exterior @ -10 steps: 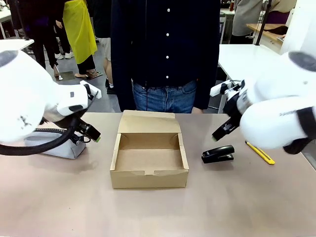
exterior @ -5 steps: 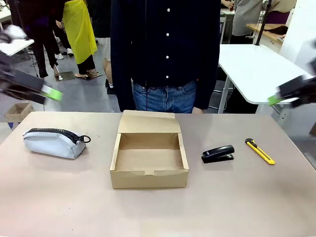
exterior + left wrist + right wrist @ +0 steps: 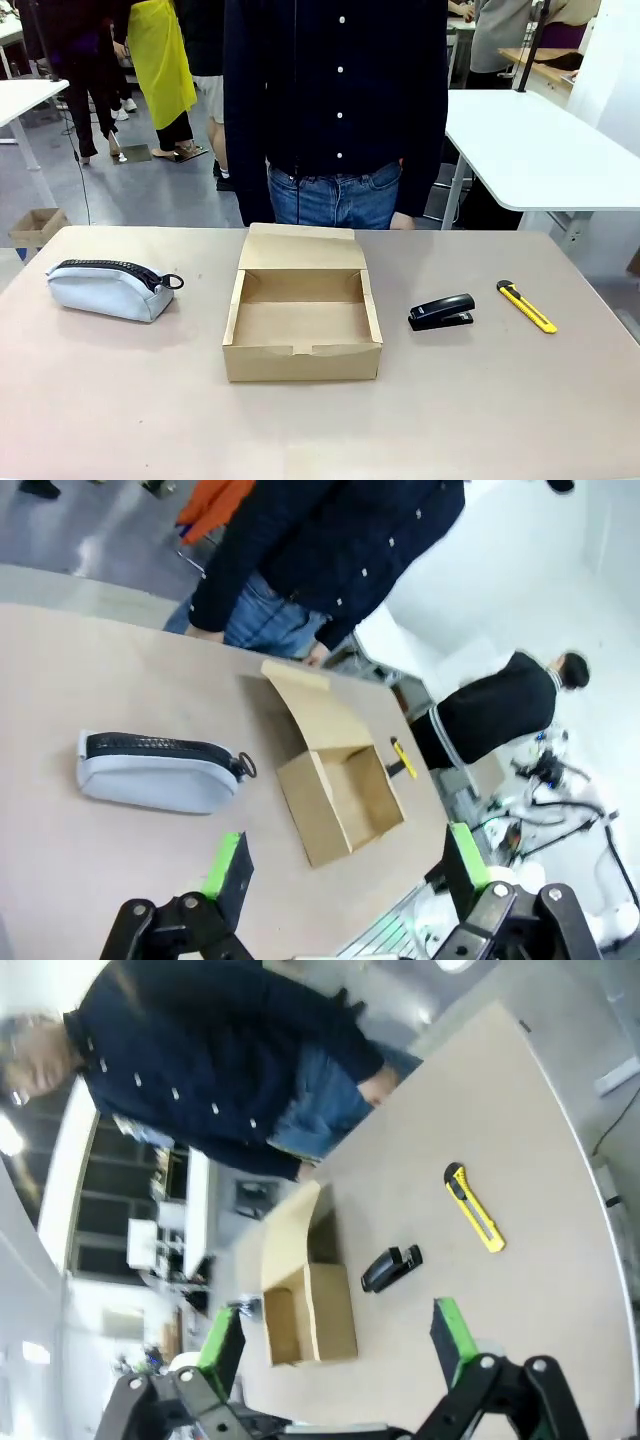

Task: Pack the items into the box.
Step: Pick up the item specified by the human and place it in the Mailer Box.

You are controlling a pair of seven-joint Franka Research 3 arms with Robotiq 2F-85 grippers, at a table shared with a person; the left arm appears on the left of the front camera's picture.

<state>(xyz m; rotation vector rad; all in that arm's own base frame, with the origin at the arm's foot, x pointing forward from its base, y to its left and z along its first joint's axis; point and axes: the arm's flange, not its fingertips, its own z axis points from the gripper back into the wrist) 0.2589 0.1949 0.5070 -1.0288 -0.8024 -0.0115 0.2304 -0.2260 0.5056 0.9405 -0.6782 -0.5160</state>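
Observation:
The brown cardboard box [image 3: 302, 318] lies open in the middle of the table, lid flap folded back toward the person; it is empty. To its right rests the black stapler [image 3: 441, 311], and farther right the yellow utility knife [image 3: 527, 306]. The left wrist view looks down from high up on the box [image 3: 345, 800] and the knife [image 3: 403, 760]; my left gripper [image 3: 343, 868] is open and holds nothing. In the right wrist view my right gripper [image 3: 337, 1344] is open high above the box [image 3: 305, 1304], stapler [image 3: 391, 1268] and knife [image 3: 475, 1208].
A light-grey zip pouch [image 3: 108, 288] lies at the table's left [image 3: 160, 773]. A person in a dark shirt [image 3: 335, 110] stands at the far edge behind the box. White tables stand beyond, right and left.
Both arms have pulled up and away out of the front view; a second ago they hung low over the pouch and the stapler. The objects on the table have not moved.

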